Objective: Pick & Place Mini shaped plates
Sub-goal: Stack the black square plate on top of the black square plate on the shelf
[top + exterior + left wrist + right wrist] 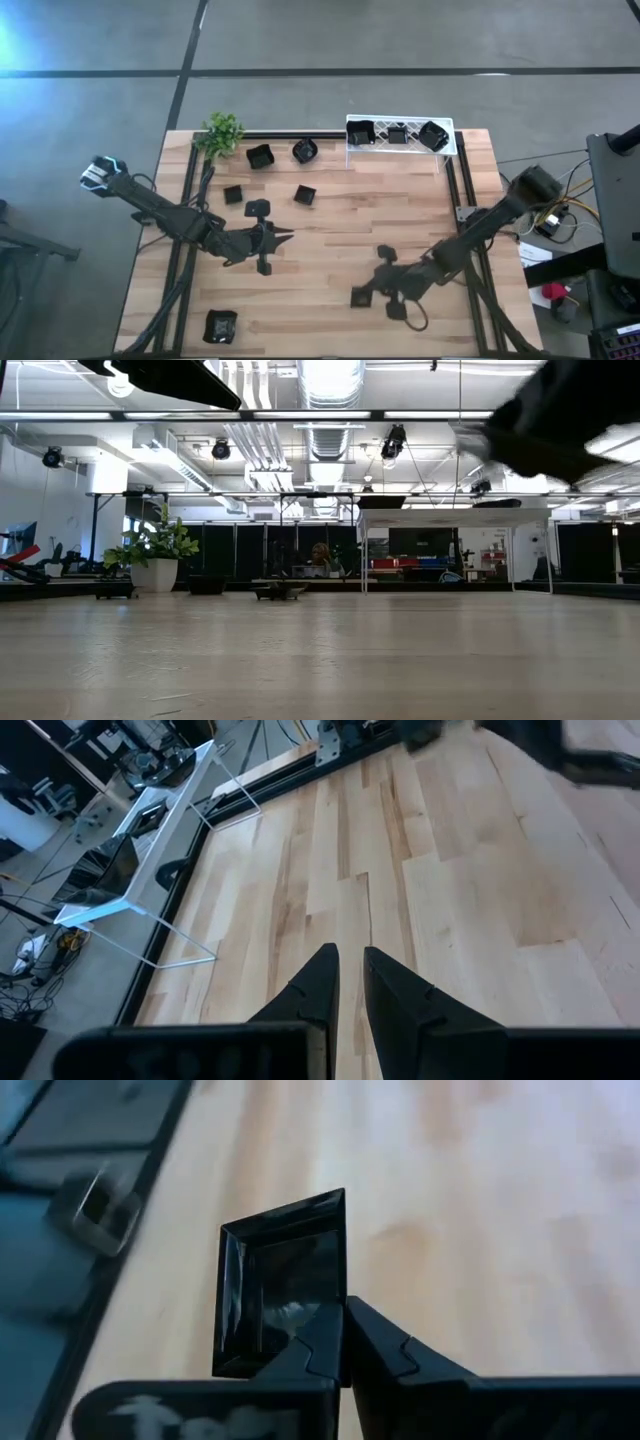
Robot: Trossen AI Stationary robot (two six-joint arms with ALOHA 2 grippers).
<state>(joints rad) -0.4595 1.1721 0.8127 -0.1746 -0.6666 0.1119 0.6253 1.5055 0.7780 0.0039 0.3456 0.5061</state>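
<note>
The right gripper (pixel 345 1342) is clamped on the rim of a small glossy black square plate (pixel 283 1292) near the wooden table's (pixel 330 240) front edge. The plate is tipped up, hollow facing the wrist camera; being square, it has no long axis. The left gripper (pixel 348 982) hovers mid-table, its narrowly parted fingers holding nothing.

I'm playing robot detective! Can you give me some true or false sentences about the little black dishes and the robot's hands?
1. The right gripper is pinching a square black dish. True.
2. The left gripper is holding a dish. False: nothing sits between its fingers, which hang over bare table.
3. The white rack has no dishes in it. False: three dark dishes sit in it.
4. A small green plant stands at the table's far edge. True.
5. One dish sits alone near the table's front left corner. True.
</note>
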